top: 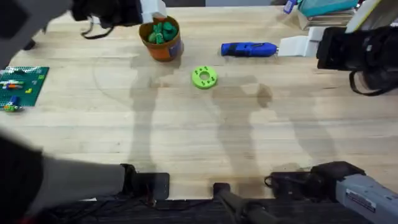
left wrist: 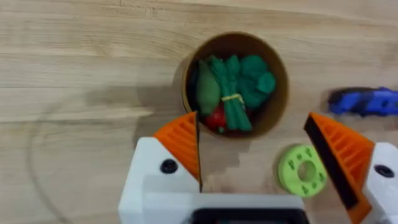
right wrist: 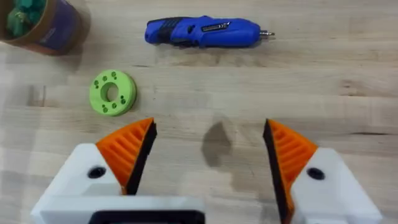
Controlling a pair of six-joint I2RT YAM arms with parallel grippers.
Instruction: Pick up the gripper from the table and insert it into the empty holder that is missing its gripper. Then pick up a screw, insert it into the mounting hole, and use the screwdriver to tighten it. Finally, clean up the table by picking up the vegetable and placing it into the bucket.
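Note:
The orange bucket [top: 163, 38] [left wrist: 186, 93] stands at the back left of the table, and green toy vegetables [left wrist: 233, 93] lie inside it. My left gripper [left wrist: 261, 155] [top: 155, 14] hovers open just above the bucket, holding nothing. The blue screwdriver [top: 249, 50] [right wrist: 202, 32] lies at the back centre. Its tip points at the white holder [top: 298, 45] of the black-and-white arm. My right gripper [right wrist: 208, 155] hangs open and empty over bare wood nearer the front. The loose orange gripper piece and the screw are out of view.
A lime-green ring disc [top: 204, 78] [right wrist: 112, 93] [left wrist: 303, 170] lies between the bucket and the table's middle. A green brick plate [top: 22, 84] sits at the left edge. The black-and-white arm [top: 354, 46] occupies the back right, with boxes [top: 323, 9] behind it.

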